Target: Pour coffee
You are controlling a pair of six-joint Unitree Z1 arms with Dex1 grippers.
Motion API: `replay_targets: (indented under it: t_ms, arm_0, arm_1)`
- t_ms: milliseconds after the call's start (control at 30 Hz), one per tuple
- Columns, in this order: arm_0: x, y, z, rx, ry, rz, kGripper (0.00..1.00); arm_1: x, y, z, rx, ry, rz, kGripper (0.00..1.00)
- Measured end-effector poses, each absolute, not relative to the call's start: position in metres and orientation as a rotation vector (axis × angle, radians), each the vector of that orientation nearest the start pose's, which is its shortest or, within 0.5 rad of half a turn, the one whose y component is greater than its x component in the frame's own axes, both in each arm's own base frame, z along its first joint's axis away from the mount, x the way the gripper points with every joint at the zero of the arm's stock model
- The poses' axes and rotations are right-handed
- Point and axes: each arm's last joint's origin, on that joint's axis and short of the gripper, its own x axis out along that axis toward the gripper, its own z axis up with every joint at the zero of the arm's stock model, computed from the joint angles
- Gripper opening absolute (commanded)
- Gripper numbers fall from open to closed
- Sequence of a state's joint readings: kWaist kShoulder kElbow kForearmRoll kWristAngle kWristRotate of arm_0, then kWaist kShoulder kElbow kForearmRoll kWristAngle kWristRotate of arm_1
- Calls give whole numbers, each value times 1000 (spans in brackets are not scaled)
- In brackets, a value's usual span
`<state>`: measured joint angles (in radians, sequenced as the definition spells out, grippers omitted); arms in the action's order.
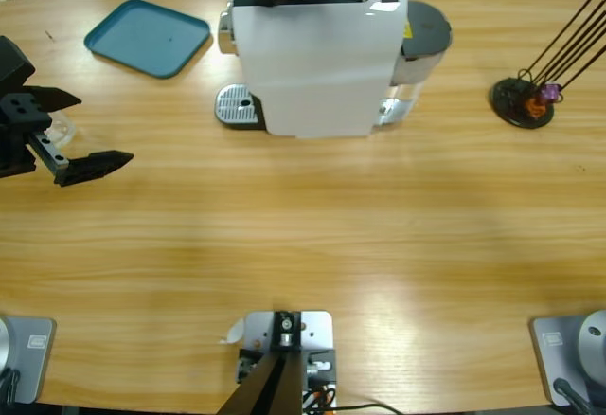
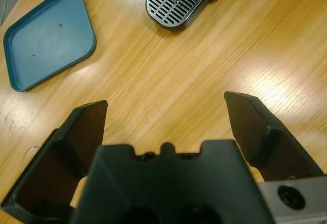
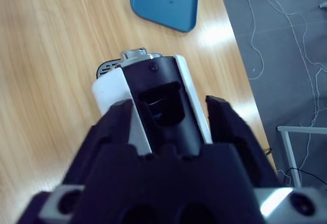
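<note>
Boxy white coffee machine [image 1: 317, 60], ribbed metal drip grille [image 2: 175, 0].

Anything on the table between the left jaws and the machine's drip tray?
Nothing visible. Only bare table lies between the open left gripper and the drip tray. The blue tray sits off to one side, clear of that path.

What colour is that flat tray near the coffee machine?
The tray is teal blue, plain with no pattern. It shows best in the left wrist view.
</note>
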<state>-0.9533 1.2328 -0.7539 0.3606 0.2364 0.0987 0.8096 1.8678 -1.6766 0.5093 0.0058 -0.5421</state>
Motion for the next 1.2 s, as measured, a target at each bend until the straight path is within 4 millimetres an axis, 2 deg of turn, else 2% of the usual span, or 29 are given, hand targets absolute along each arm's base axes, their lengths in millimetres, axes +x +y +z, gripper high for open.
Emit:
replay_targets:
  t_ms: [33,67,100,167,300,433,567,700,800,900,1100,1200]
  arm_0:
    - [115,-142,296,569,678,-710,1000]
    - [115,-142,296,567,679,-710,1000]
    - [115,-142,296,566,679,-709,1000]
    - [115,-142,296,562,679,-708,1000]
    - [116,-143,298,548,675,-705,1000]
    - [116,-144,300,539,668,-704,1000]
    - [116,-142,302,516,666,-686,977]
    - [116,-142,302,450,686,-658,977]
    - [116,-142,304,397,694,-639,977]
    - [116,-142,311,349,683,-630,977]
    - [117,-143,320,325,666,-630,987]
    - [117,-143,320,325,666,-630,989]
  arm_1:
    - [286,301,380,-767,431,954,874]
    - [283,300,385,-752,421,956,613]
    - [279,298,390,-734,412,959,437]
    - [266,295,403,-683,397,969,16]
    - [227,290,408,-566,443,1018,0]
    - [195,268,389,-424,594,984,0]
    - [173,234,375,-256,680,799,0]
    - [160,204,376,6,608,588,0]
    - [161,195,379,215,513,498,0]
    - [178,192,393,370,425,423,0]
    - [220,202,420,502,339,324,0]
    - [230,213,425,542,349,346,0]
